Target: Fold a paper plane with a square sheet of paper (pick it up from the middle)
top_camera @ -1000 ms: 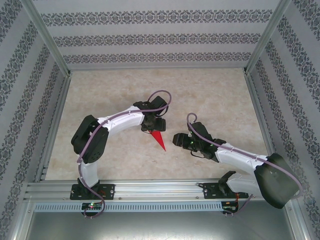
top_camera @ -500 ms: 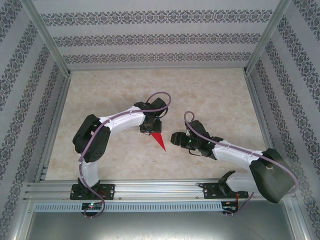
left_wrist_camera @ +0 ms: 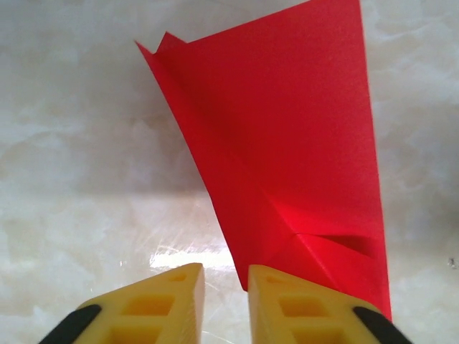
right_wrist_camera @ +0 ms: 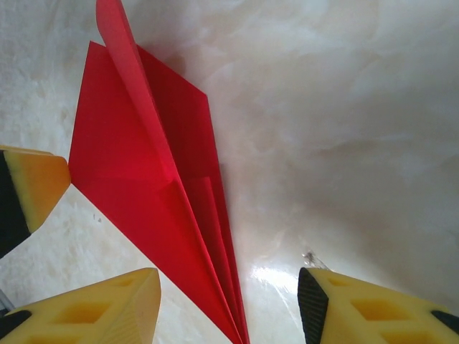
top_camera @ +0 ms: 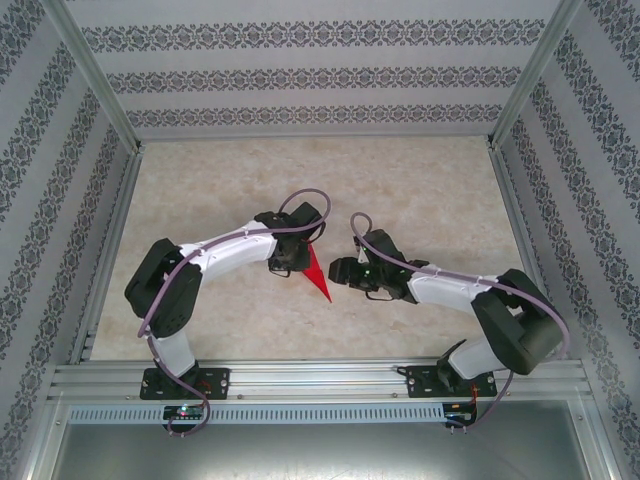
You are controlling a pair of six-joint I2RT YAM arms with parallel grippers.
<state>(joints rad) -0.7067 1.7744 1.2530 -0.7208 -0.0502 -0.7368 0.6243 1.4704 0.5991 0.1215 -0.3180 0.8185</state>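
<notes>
The red paper plane [top_camera: 317,275] lay mid-tabletop [top_camera: 420,180], nose towards 5 o'clock, one flap standing up. The left end effector [top_camera: 297,262] sat at its 9 o'clock, its fingers [left_wrist_camera: 168,283] drawn close with a slim gap at the plane's edge; whether it gripped the paper could not be told. The right end effector [right_wrist_camera: 229,283], at 3 o'clock, stood released, straddling the nose.
</notes>
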